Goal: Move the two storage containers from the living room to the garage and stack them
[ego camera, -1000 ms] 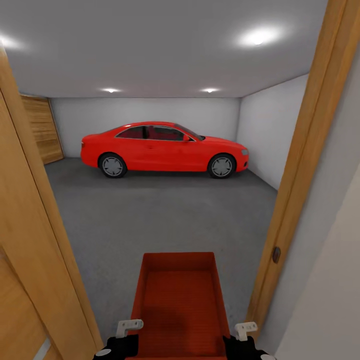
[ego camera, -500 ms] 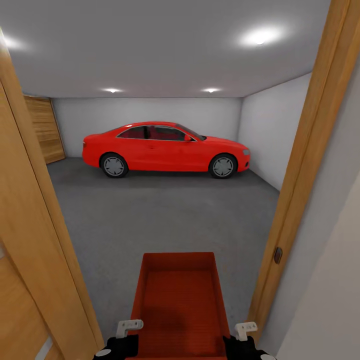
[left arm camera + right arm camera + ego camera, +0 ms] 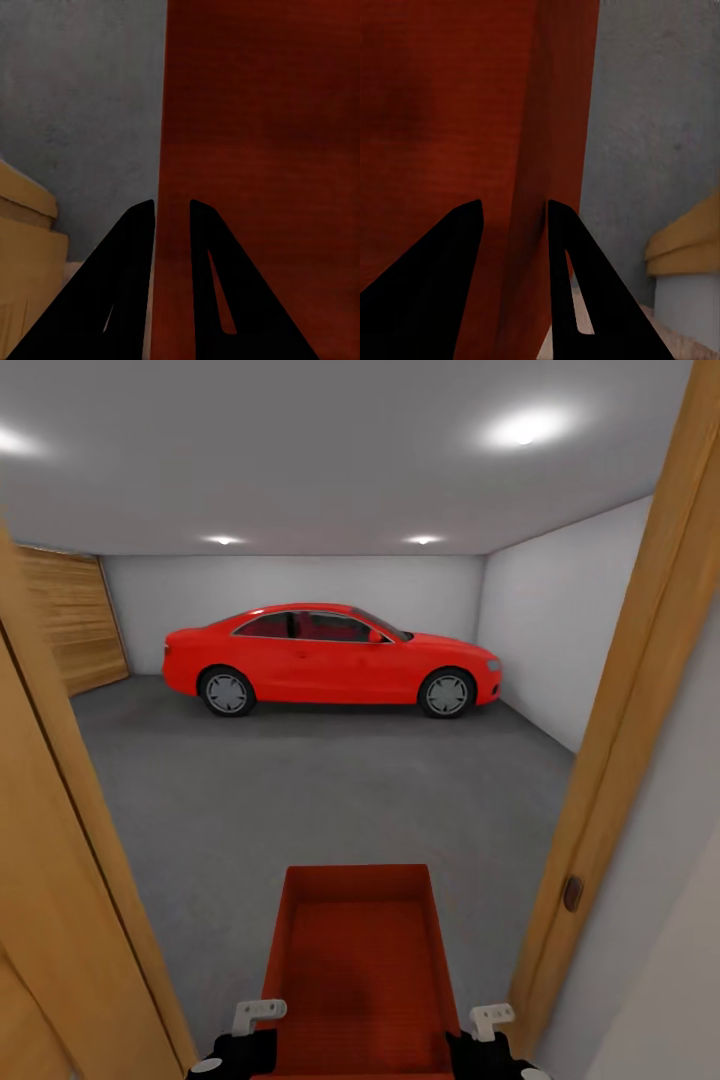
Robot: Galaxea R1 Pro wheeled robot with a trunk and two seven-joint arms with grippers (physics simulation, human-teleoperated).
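Storage container (image 3: pixel 360 970): lower centre, carried in doorway
Left pincer (image 3: pixel 172 217): clenched on its wall
Right pincer (image 3: pixel 514 217): clenched on opposite wall
Red coupe (image 3: pixel 330 658): parked mid-frame

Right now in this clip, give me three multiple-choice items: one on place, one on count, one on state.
1. Where does the red car stand?
A. by the far wall
B. in the doorway
C. on wood planks

2. How many wheels of the car show?
A. one
B. two
C. four

3. How is the storage container held?
A. left end effector alone
B. resting on the floor
C. both end effectors on its side walls

Answers: 1 A, it is parked across the garage's far end. 2 B, two wheels face the camera. 3 C, the left end effector and right end effector each straddle a wall.
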